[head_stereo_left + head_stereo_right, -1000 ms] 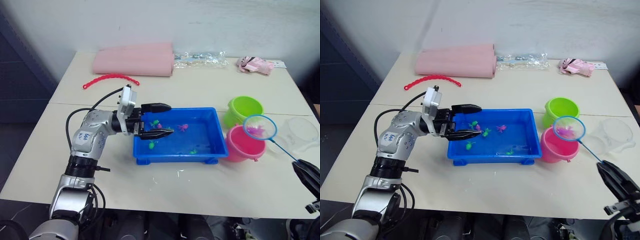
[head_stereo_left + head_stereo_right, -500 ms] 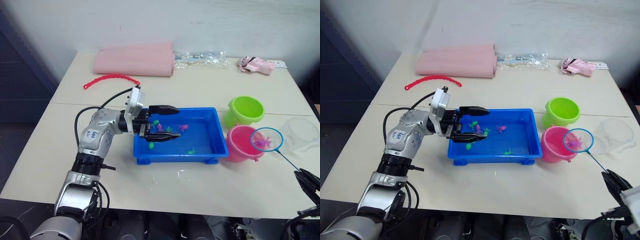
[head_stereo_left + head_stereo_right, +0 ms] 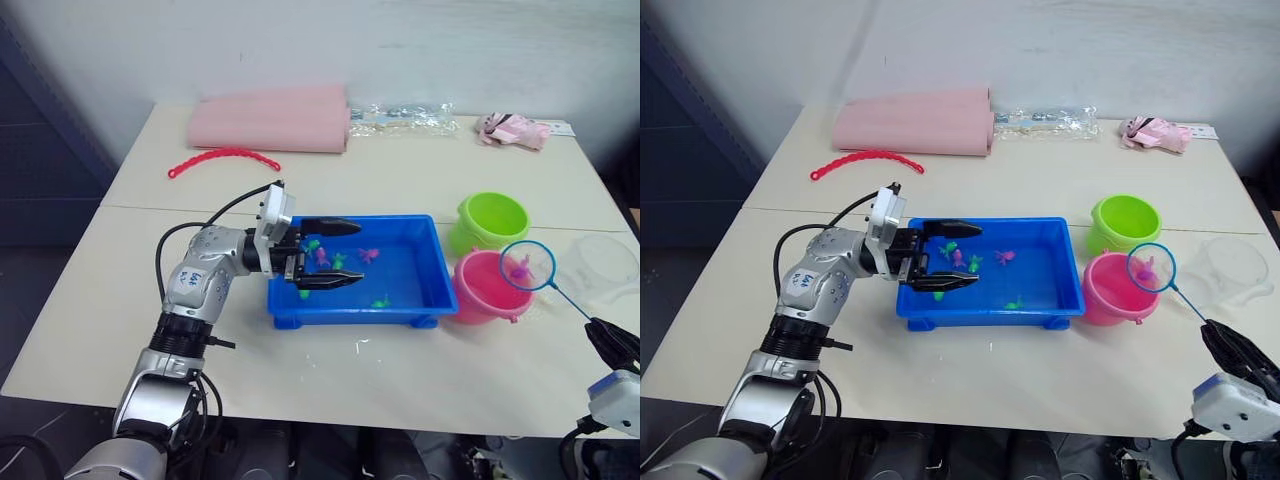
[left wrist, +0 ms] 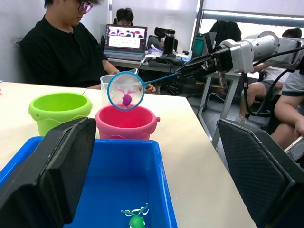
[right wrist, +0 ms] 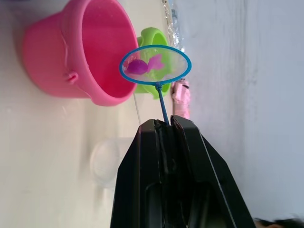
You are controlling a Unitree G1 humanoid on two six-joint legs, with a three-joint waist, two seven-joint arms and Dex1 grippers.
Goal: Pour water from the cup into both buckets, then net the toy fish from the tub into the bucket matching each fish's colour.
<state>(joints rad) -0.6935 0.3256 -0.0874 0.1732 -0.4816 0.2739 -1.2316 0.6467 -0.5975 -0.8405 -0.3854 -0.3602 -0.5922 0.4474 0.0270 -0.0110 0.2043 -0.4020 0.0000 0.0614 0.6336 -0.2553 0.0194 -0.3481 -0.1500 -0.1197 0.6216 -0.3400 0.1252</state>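
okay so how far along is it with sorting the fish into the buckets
The clear cup stands beside the buckets, so pouring looks finished. In hand: the right gripper holds the net with a pink fish above the pink bucket. Left: green and pink fish in the blue tub.

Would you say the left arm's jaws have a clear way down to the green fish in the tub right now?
Probably yes. The left gripper hangs open over the blue tub, with green fish just below and nothing between them; the net is away over the pink bucket.
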